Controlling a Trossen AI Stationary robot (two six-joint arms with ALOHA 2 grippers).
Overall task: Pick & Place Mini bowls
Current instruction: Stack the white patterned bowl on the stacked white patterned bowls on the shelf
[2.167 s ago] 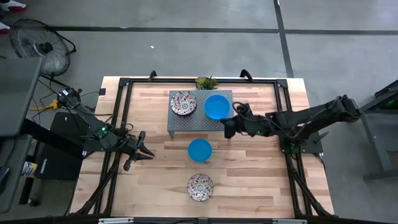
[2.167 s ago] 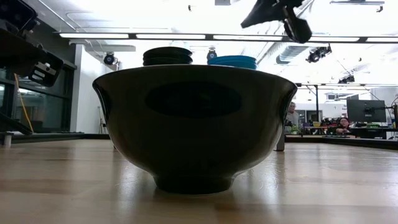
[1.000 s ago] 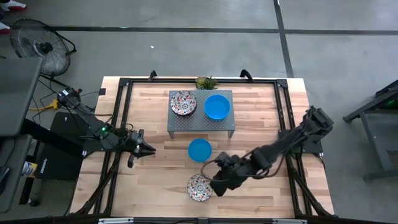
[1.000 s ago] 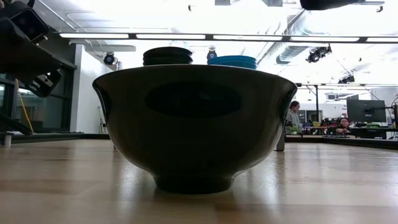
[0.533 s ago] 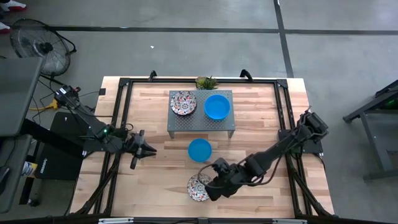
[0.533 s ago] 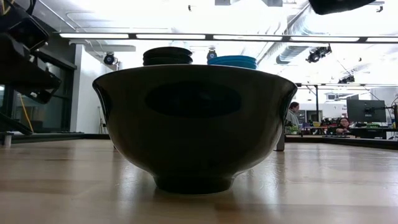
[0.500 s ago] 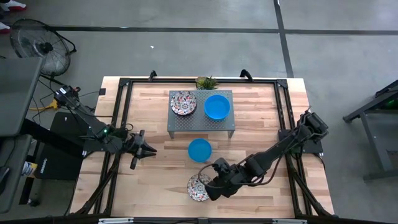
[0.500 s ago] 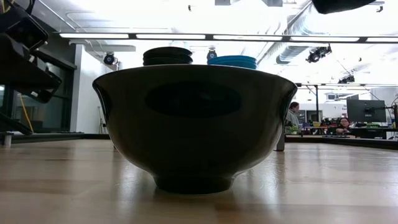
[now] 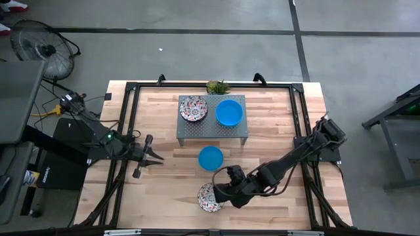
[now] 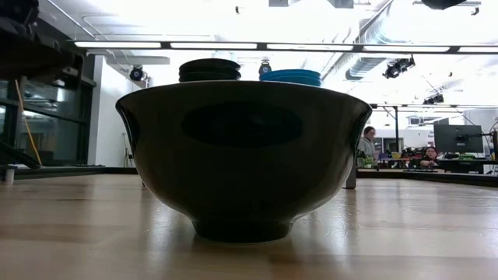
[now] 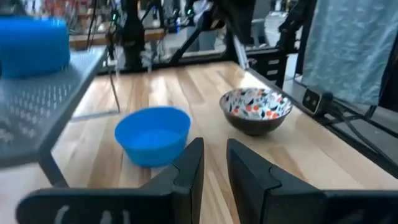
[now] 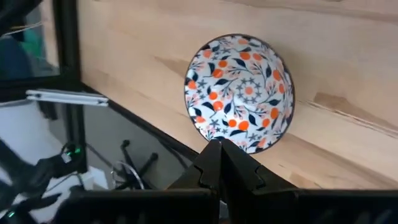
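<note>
A floral mini bowl [image 9: 209, 198] [image 12: 239, 93] rests on its foot near the table's near edge; in the low view it fills the middle as a dark shape [image 10: 243, 155]. A blue mini bowl [image 9: 210, 158] [image 11: 153, 134] sits on the wood beyond it. Another floral bowl [image 9: 193, 108] and another blue one [image 9: 229, 112] stand on the grey rack [image 9: 213, 130]. My right gripper [image 9: 217, 191] [image 12: 219, 149] is shut, its tips well above the near floral bowl's rim. My left gripper [image 9: 156, 158] [image 11: 214, 165] hovers at the table's left, slightly open with nothing between its fingers. My right gripper's shut fingertips [image 12: 211, 155] slant down from the table's right side toward the floral bowl's rim [image 12: 231, 147]. They do not touch it. The bowl stands upright on the table.
A small green plant [image 9: 217, 86] stands behind the rack at the far edge. Black frame rails [image 9: 128, 124] run along the table's left and right sides. Bare wood lies left of the two loose bowls. People sit far off in the room [image 10: 366, 144].
My right gripper has edged toward the near floral bowl and rolled about its own axis, staying shut. My left gripper has rolled in place. No bowl has moved.
</note>
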